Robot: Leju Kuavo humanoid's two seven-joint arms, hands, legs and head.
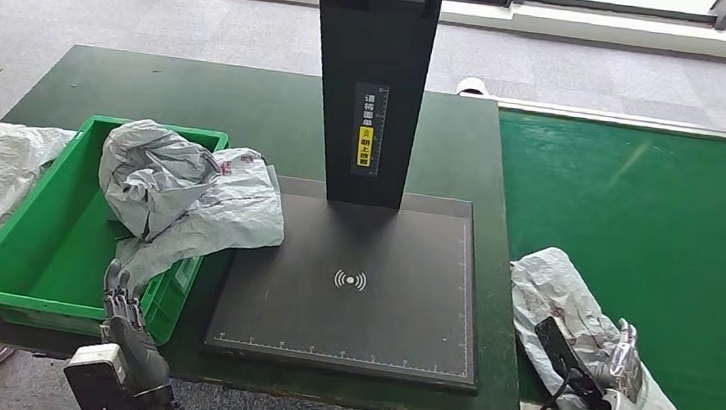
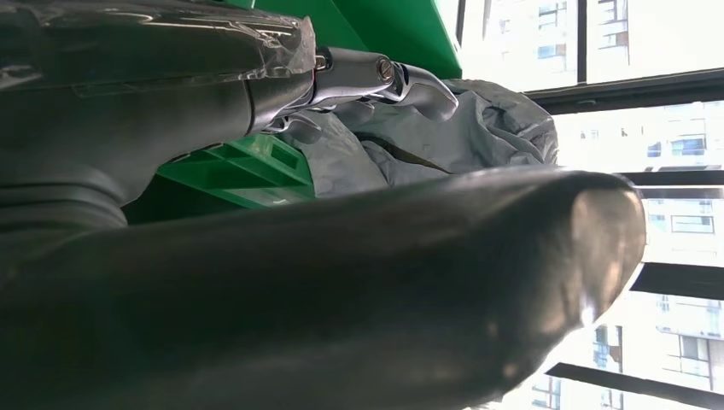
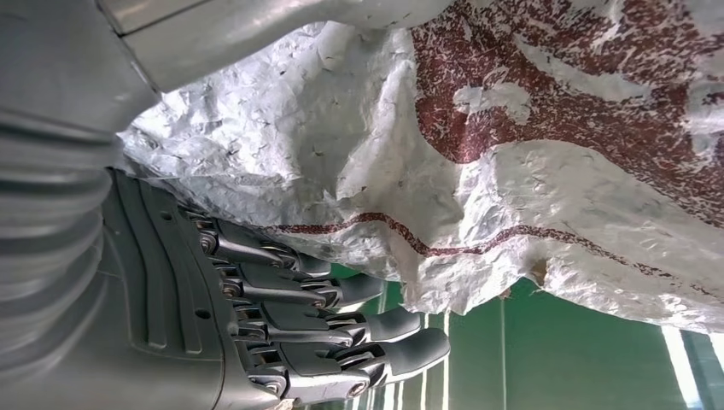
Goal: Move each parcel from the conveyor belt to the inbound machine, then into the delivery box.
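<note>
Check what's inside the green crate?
One crumpled grey parcel sits partly in the green crate, draped over its right rim toward the black scanner pad. The visible crate floor is bare; whatever lies under the parcel is covered.

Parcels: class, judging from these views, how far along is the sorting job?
Done: one parcel lies over the green box rim, by the open left hand. In hand: the right hand is at the belt parcel; a grip isn't clear. Left: scan it on the bare machine pad, then box it.
</note>
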